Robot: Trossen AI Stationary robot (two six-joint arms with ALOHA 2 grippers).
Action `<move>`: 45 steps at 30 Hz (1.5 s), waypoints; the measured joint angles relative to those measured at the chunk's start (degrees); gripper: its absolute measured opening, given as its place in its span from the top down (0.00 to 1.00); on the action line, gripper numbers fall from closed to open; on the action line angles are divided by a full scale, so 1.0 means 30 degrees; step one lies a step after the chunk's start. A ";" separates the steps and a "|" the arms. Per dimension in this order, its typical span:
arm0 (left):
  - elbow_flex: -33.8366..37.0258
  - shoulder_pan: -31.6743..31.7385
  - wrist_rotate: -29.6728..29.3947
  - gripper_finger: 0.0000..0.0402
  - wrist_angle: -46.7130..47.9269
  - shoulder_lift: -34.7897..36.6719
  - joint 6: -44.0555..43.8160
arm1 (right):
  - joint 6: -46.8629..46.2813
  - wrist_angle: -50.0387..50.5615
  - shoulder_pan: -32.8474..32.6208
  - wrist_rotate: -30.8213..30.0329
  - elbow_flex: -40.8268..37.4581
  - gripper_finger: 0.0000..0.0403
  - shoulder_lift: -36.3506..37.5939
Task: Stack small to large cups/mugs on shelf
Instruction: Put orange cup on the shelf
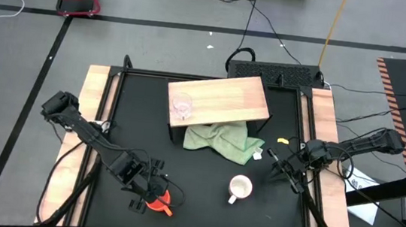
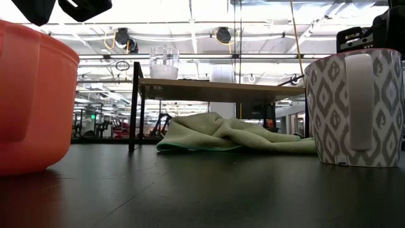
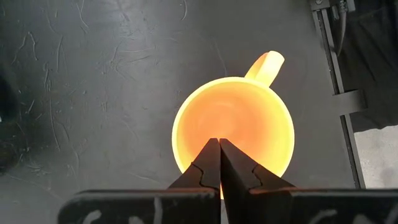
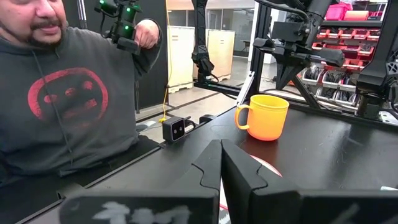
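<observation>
Directly above the orange mug (image 1: 160, 202), near the table's front edge, the left gripper (image 1: 151, 186) hovered, fingers pressed together, holding nothing. White mug (image 1: 240, 187) stood apart on the table. Glass cup (image 1: 182, 107) sat on the shelf (image 1: 227, 97). Right gripper (image 1: 279, 167) waited at the right side, fingers together, empty.

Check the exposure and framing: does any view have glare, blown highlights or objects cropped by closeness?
Left wrist view: the orange mug glows overexposed inside. Low view: ceiling lights glare behind the shelf; the orange mug and white mug loom close, cropped. High view: evenly lit.
</observation>
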State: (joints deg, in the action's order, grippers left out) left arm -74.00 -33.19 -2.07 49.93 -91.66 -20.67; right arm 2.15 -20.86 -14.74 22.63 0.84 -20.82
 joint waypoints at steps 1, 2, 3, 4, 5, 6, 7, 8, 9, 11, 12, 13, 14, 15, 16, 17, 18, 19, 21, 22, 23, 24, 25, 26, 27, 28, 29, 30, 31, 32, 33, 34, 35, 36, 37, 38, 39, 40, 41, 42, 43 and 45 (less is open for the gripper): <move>0.0000 0.0000 0.0000 1.00 0.0000 0.0000 0.0000 | 0.0001 0.0000 0.0006 0.0000 0.0000 1.00 0.0000; 0.0000 0.0000 0.0000 1.00 0.0000 0.0000 0.0000 | 0.0000 0.0000 0.0000 0.0000 0.0000 1.00 0.0000; 0.0000 0.0000 0.0000 1.00 0.0000 0.0000 0.0000 | 0.0000 0.0000 0.0003 0.0000 -0.0007 1.00 0.0000; 0.0000 0.0000 0.0000 1.00 0.0000 0.0000 0.0000 | 0.0000 0.0000 0.0007 0.0000 -0.0003 1.00 0.0000; 0.0000 0.0000 0.0000 1.00 0.0000 0.0000 -0.0003 | 0.0000 0.0000 0.0007 0.0000 -0.0005 1.00 0.0000; 0.0000 0.0000 0.0000 1.00 0.0000 0.0000 0.0000 | 0.0000 0.0000 0.0005 0.0000 0.0000 1.00 0.0000; 0.0000 0.0000 0.0000 1.00 0.0000 0.0000 0.0000 | 0.0001 0.0000 0.0007 0.0000 -0.0007 1.00 0.0000; 0.0000 0.0000 0.0000 1.00 -0.0002 0.0000 -0.0005 | 0.0000 0.0000 0.0003 0.0000 0.0000 1.00 0.0000; 0.0001 0.0000 0.0000 1.00 -0.0006 0.0000 -0.0006 | 0.0000 0.0000 0.0007 0.0000 0.0000 1.00 0.0000; 0.0000 0.0000 0.0000 1.00 0.0000 0.0000 -0.0007 | 0.0003 0.0000 0.0001 0.0000 -0.0003 1.00 0.0000; 0.0000 0.0000 0.0000 1.00 0.0000 0.0000 -0.0007 | 0.0000 0.0000 0.0004 0.0000 0.0000 1.00 0.0000; 0.0000 0.0000 0.0000 1.00 0.0000 0.0000 -0.0007 | 0.0003 0.0000 0.0007 0.0000 -0.0002 1.00 0.0000; 0.0004 0.0000 -0.0013 0.99 0.0000 0.0000 -0.0007 | 0.0006 0.0000 0.0004 0.0000 0.0000 1.00 0.0000; 0.0007 0.0000 -0.0068 0.99 0.0000 0.0000 -0.0015 | 0.0003 0.0000 0.0004 0.0000 0.0000 1.00 0.0000; 0.0001 0.0000 -0.0143 0.98 0.0000 0.0000 -0.0007 | 0.0000 0.0000 0.0004 0.0000 0.0000 1.00 0.0000; 0.0007 0.0000 -0.0168 0.98 0.0000 0.0000 -0.0008 | 0.0000 0.0000 0.0007 0.0000 -0.0007 1.00 0.0000; 0.0004 0.0000 -0.0168 0.97 0.0000 0.0000 -0.0015 | 0.0005 0.0000 0.0004 0.0000 0.0000 1.00 0.0000; 0.0007 0.0000 -0.0168 0.97 0.0000 0.0000 -0.0015 | 0.0001 0.0000 0.0007 0.0000 -0.0006 1.00 0.0000; 0.0004 0.0000 -0.0168 0.96 0.0000 0.0000 -0.0008 | 0.0007 0.0000 0.0000 0.0000 0.0000 1.00 0.0000; 0.0007 0.0000 -0.0175 0.95 0.0005 0.0000 0.0000 | 0.0004 -0.0006 0.0004 0.0000 -0.0003 1.00 0.0000; 0.0004 0.0000 -0.0168 0.95 0.0007 0.0003 0.0011 | 0.0007 -0.0007 0.0007 0.0000 0.0000 1.00 0.0000; 0.0007 0.0000 -0.0171 0.95 0.0007 0.0000 0.0057 | 0.0006 -0.0007 0.0007 0.0000 0.0000 1.00 0.0000; 0.0007 0.0002 -0.0190 0.94 0.0007 0.0002 0.0097 | 0.0007 -0.0007 0.0005 0.0000 -0.0002 1.00 0.0000; 0.0007 0.0032 -0.0285 0.94 0.0006 0.0001 0.0146 | 0.0007 -0.0007 0.0000 0.0000 -0.0005 1.00 0.0000; 0.0007 0.0078 -0.0342 0.93 0.0001 0.0006 0.0146 | 0.0007 -0.0007 0.0003 0.0000 -0.0006 1.00 0.0004; 0.0007 0.0152 -0.0370 0.92 0.0000 0.0007 0.0146 | 0.0007 -0.0007 0.0004 0.0000 0.0000 1.00 0.0000; 0.0007 0.0248 -0.0494 0.92 0.0000 0.0007 0.0146 | 0.0007 -0.0007 0.0000 0.0000 0.0000 1.00 0.0000; 0.0007 0.0357 -0.0645 0.91 0.0000 0.0007 0.0144 | 0.0007 -0.0010 0.0003 0.0000 -0.0004 1.00 0.0001; 0.0007 0.0480 -0.0717 0.90 0.0000 0.0007 0.0138 | 0.0007 -0.0013 0.0005 0.0000 0.0000 1.00 0.0000; 0.0007 0.0604 -0.0724 0.89 0.0000 0.0007 0.0134 | 0.0007 -0.0009 0.0007 0.0000 -0.0001 1.00 0.0000; 0.0007 0.0741 -0.0721 0.88 0.0000 0.0007 0.0153 | 0.0007 -0.0007 0.0003 0.0000 -0.0003 1.00 0.0000; 0.0007 0.0870 -0.0714 0.87 0.0000 0.0007 0.0216 | 0.0007 -0.0007 0.0002 0.0000 -0.0004 1.00 0.0002; 0.0007 0.0967 -0.0714 0.86 -0.0007 0.0007 0.0261 | 0.0007 -0.0012 0.0002 0.0000 -0.0005 1.00 0.0000; 0.0007 0.1042 -0.0712 0.84 -0.0007 0.0007 0.0374 | 0.0007 -0.0007 0.0001 0.0000 0.0000 1.00 0.0000; 0.0007 0.1104 -0.0677 0.83 -0.0025 0.0007 0.0460 | 0.0007 -0.0007 0.0006 0.0000 0.0000 1.00 0.0000; 0.0007 0.1131 -0.0537 0.82 -0.0059 0.0007 0.0534 | 0.0007 -0.0007 0.0000 0.0000 0.0000 1.00 0.0000; 0.0007 0.1169 -0.0305 0.80 -0.0154 0.0007 0.0621 | 0.0007 -0.0007 0.0002 0.0000 0.0000 1.00 0.0000; 0.0007 0.1198 -0.0151 0.78 -0.0275 0.0007 0.0707 | 0.0007 -0.0007 0.0002 0.0000 0.0000 1.00 0.0000; 0.0007 0.1188 -0.0061 0.76 -0.0355 0.0007 0.0707 | 0.0007 -0.0007 0.0000 0.0000 -0.0004 1.00 0.0004; 0.0007 0.1188 0.0093 0.75 -0.0452 0.0007 0.0704 | 0.0007 -0.0004 0.0000 0.0000 0.0000 1.00 0.0000; 0.0007 0.1188 0.0221 0.73 -0.0627 0.0007 0.0695 | 0.0007 0.0012 0.0007 0.0000 -0.0002 1.00 0.0005; 0.0007 0.1188 0.0573 0.69 -0.0982 0.0007 0.0679 | 0.0007 0.0037 0.0007 0.0000 -0.0007 1.00 0.0000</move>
State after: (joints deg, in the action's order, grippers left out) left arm -73.97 -29.63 -0.35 46.99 -91.64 -18.63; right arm 2.17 -20.75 -14.72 22.63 0.82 -20.82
